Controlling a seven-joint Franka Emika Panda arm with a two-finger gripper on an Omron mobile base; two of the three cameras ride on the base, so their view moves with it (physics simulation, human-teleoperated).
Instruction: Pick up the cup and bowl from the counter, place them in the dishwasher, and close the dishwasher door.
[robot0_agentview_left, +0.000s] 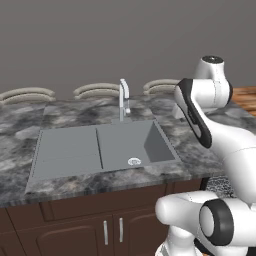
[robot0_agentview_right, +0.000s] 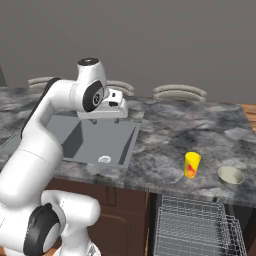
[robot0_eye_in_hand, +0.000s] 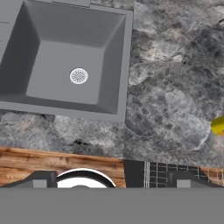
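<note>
A plain grey wall (robot0_agentview_left: 100, 40) closes the room behind the kitchen. Pale curved chair backs (robot0_agentview_right: 179, 92) rise along the far side of the worktop. Brown wooden cabinets (robot0_agentview_left: 85, 225) with silver handles stand below, and a wood-plank floor (robot0_eye_in_hand: 57, 164) shows beneath.

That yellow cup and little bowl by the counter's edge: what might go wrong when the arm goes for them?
1. The cup and bowl stand close together near the counter's front edge; a clumsy reach might knock one off.
2. The gripper hangs over the sink, well to one side of them, so a wide swing could sweep the upright cup over.
3. The dishwasher rack is pulled out right below; a dropped dish might hit its wires.
</note>
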